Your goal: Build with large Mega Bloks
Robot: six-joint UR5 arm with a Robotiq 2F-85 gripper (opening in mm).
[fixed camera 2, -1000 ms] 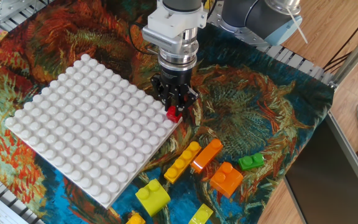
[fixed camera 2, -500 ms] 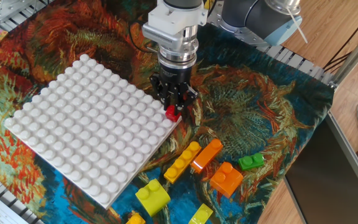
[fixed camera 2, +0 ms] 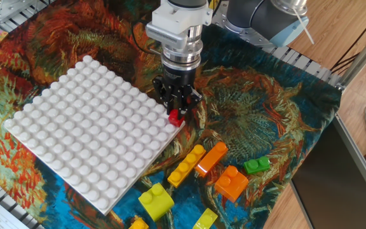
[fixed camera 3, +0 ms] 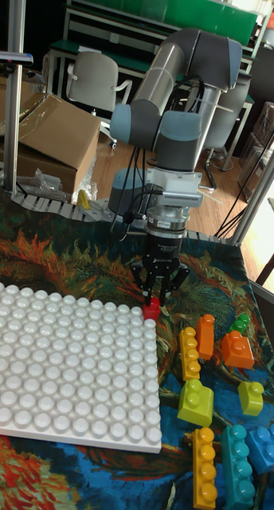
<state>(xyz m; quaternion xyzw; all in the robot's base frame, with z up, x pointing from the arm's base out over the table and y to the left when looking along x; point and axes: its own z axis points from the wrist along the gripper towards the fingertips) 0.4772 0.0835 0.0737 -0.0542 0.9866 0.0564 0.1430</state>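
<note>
So the big white baseplate (fixed camera 2: 88,127) sits off to one side of the fingers, its corner right under them. The gripper (fixed camera 2: 177,109) points down at a slight tilt, fingers pinching a small red block (fixed camera 2: 176,116) at that corner. Loose on the cloth past the fingertips: a yellow bar (fixed camera 2: 187,165) touching an orange bar (fixed camera 2: 211,158), an orange brick (fixed camera 2: 232,182), a yellow-green brick (fixed camera 2: 155,200) and a little green one (fixed camera 2: 257,165).

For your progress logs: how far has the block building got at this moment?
Barely started: the white baseplate shows no finished stack. In hand: the claw grips a small red block at the plate's corner. Left: the yellow bar, orange bar, orange block and green block lie loose on the cloth.
</note>
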